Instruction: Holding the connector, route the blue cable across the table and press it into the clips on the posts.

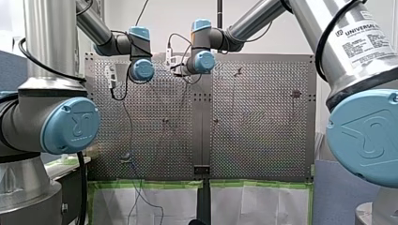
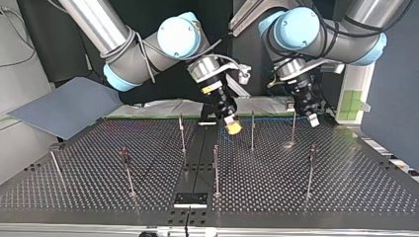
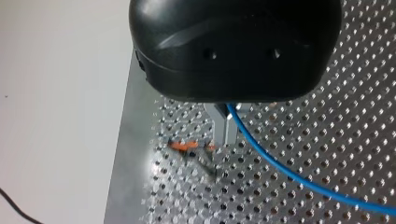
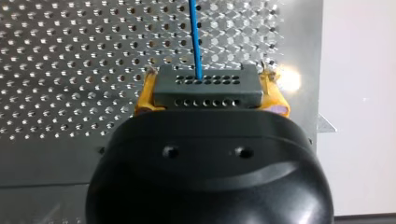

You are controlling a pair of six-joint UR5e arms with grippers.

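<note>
Clamps the connector (image 4: 208, 91) between the yellow fingers (image 4: 145, 95) of my right gripper (image 4: 209, 77), one finger against each short end of the grey block. Sends the blue cable (image 4: 194, 37) straight out of the connector's perforated face and away over the worktop (image 4: 70, 56). Puts the worktop's edge just beside this gripper, with only a pale plain surface past it. Closes the metal fingers (image 3: 219, 126) of my left gripper (image 3: 225, 128) together on the same cable, which leaves from between them and runs off slantwise above the perforations. Places an orange clip (image 3: 180, 145) just ahead of these fingertips, close to the worktop's edge; cannot tell whether the cable touches it. In the top view, sets both grippers in the upper middle of the frame, along the far edge of the worktop: my right gripper between two thin posts (image 2: 216, 170), my left gripper to its right and just beside another post. Shows a faint blue line, probably the cable, running along that far edge between the two grippers. Leaves the lower half of the frame as open perforated plate, broken by a plain dark strip down the middle and by the scattered upright posts, well apart from one another. Sets a grey panel (image 2: 64, 106) at the upper left, past the worktop's corner.
</note>
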